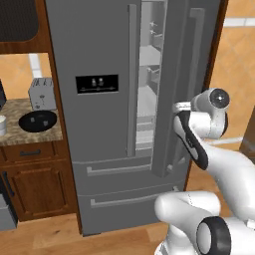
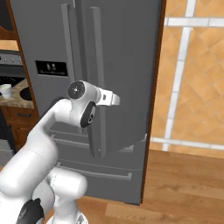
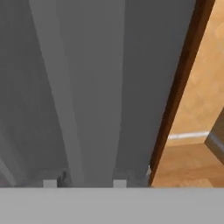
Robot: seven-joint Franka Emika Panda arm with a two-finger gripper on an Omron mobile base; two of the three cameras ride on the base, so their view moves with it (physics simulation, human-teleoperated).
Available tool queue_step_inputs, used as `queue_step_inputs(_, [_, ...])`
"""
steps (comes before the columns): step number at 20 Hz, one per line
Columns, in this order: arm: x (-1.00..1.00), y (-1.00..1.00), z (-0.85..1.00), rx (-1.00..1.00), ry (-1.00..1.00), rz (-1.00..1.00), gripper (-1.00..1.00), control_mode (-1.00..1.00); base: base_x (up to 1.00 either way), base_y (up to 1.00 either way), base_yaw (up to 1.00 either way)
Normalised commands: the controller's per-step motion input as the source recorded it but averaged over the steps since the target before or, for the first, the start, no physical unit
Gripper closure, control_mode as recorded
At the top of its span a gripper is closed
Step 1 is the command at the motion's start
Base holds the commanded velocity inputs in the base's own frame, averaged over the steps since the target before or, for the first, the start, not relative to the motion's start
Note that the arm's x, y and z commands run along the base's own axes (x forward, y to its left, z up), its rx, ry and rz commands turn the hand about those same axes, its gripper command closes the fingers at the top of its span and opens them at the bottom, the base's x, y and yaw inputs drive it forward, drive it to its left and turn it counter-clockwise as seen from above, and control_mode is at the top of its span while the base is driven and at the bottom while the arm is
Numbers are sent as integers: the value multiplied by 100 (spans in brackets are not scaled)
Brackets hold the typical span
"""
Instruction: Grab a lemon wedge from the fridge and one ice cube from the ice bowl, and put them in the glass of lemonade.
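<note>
The grey fridge [image 1: 99,124] has its right door [image 1: 189,60] swung partly open, and white shelves [image 1: 148,99] show in the gap. The lemon wedge is hidden. My gripper [image 3: 84,183] is at the right door's long vertical handle [image 3: 57,87]; its fingertips [image 3: 50,183] stand apart with the handle between them. The hand also shows against the door in the side views [image 1: 175,107] [image 2: 114,99]. The glass of lemonade [image 1: 1,124] [image 2: 6,90] stands on the counter at the far left, next to the dark ice bowl [image 1: 37,121].
A grey toaster [image 1: 42,93] stands behind the bowl on the stone counter [image 1: 30,137]. A brown cabinet panel [image 3: 179,87] borders the fridge on the right. Wooden floor [image 2: 183,188] lies open to the right of the fridge.
</note>
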Motion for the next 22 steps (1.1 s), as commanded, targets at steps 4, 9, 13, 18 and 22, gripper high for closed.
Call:
queue_step_inputs(4, [-97,-100,31,6,-8,-6,100,-100,0,0,0])
queue_step_inputs(9, [-66,-78,28,4,-3,-10,-100,-100,0,0,0])
queue_step_inputs(13, [-39,-40,56,0,0,-2,-100,-100,0,0,0])
queue_step_inputs(18, [-96,-38,85,0,-6,0,-100,-100,0,0,0])
queue_step_inputs(22, [-100,18,96,-5,-2,0,-100,-100,0,0,0])
